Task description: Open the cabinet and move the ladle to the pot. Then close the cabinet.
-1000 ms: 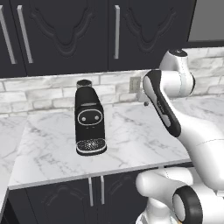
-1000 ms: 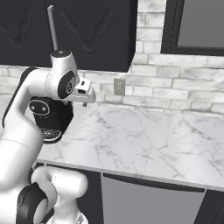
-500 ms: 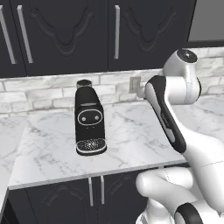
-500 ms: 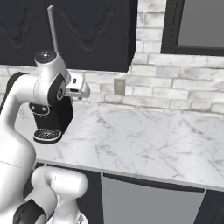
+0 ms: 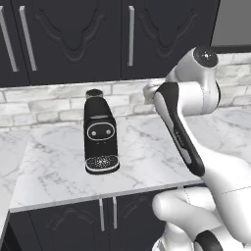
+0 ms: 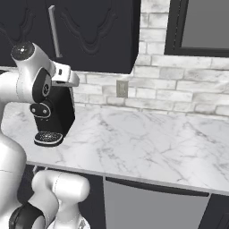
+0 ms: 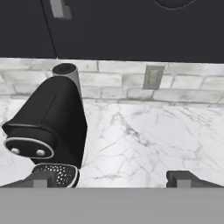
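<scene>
The white robot arm with dark joints [image 5: 184,132] rises from its base in front of a white marble counter [image 6: 147,143], its elbow bent high and its hand reaching toward the back wall. In the hand view the two-finger gripper [image 7: 111,178] has its dark fingertips [image 7: 41,179] spread wide apart near the lower corners, with nothing between them. Standing upright on the counter, to the left of the hand in the hand view, is a black pod coffee machine with a round perforated drip tray [image 5: 99,132]; in the right base view the arm's upper links partly cover it. Below the counter's front edge are black under-counter cabinet doors with short silver handles [image 5: 108,215]. Behind the counter runs a pale grey brick backsplash [image 6: 179,89] with a beige wall outlet [image 7: 152,77] set into it. Above the backsplash hangs the tall black wall cabinet with carved ornamental door panels [image 5: 93,37], its doors shut and its long vertical silver bar handles [image 5: 131,35] well above the hand. A dark-framed grey window [image 6: 201,27] sits to the right of the cabinet.
</scene>
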Controlling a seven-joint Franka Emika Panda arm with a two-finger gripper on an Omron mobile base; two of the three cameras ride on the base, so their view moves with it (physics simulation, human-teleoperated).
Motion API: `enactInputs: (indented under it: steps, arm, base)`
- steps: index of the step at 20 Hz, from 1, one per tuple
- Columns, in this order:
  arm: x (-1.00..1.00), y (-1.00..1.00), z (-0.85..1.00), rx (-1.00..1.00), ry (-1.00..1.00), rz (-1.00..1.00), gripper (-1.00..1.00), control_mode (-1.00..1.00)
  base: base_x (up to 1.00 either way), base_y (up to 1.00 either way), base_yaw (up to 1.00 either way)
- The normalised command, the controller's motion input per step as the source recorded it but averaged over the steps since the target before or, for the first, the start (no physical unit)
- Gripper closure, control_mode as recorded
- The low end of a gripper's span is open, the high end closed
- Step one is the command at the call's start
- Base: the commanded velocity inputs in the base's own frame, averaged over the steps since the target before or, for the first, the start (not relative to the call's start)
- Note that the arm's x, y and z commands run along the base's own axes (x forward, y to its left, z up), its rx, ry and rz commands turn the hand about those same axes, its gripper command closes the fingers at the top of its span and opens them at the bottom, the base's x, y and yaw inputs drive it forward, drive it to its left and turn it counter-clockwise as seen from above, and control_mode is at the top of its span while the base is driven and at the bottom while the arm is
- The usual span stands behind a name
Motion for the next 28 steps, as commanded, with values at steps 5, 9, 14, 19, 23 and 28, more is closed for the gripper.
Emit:
enactInputs:
  steps: [5, 9, 14, 19, 23, 28]
  arm:
    - [0.0, 0.3, 0.5, 0.0, -0.12, 0.0, -1.0, -1.0]
    - [0.01, 0.24, 0.35, 0.0, -0.04, 0.0, -1.0, -1.0]
    - [0.18, 0.14, 0.27, 0.0, -0.03, 0.0, -1.0, -1.0]
    - [0.28, 0.17, 0.36, 0.0, -0.11, 0.0, -1.0, -1.0]
    - [0.23, 0.14, 0.31, 0.0, -0.15, 0.0, -1.0, -1.0]
    - [0.32, 0.13, 0.25, 0.0, -0.14, 0.0, -1.0, -1.0]
  base:
    - [0.0, 0.0, 0.0]
    - [0.0, 0.0, 0.0]
    - [0.0, 0.0, 0.0]
    - [0.0, 0.0, 0.0]
    - [0.0, 0.0, 0.0]
    - [0.0, 0.0, 0.0]
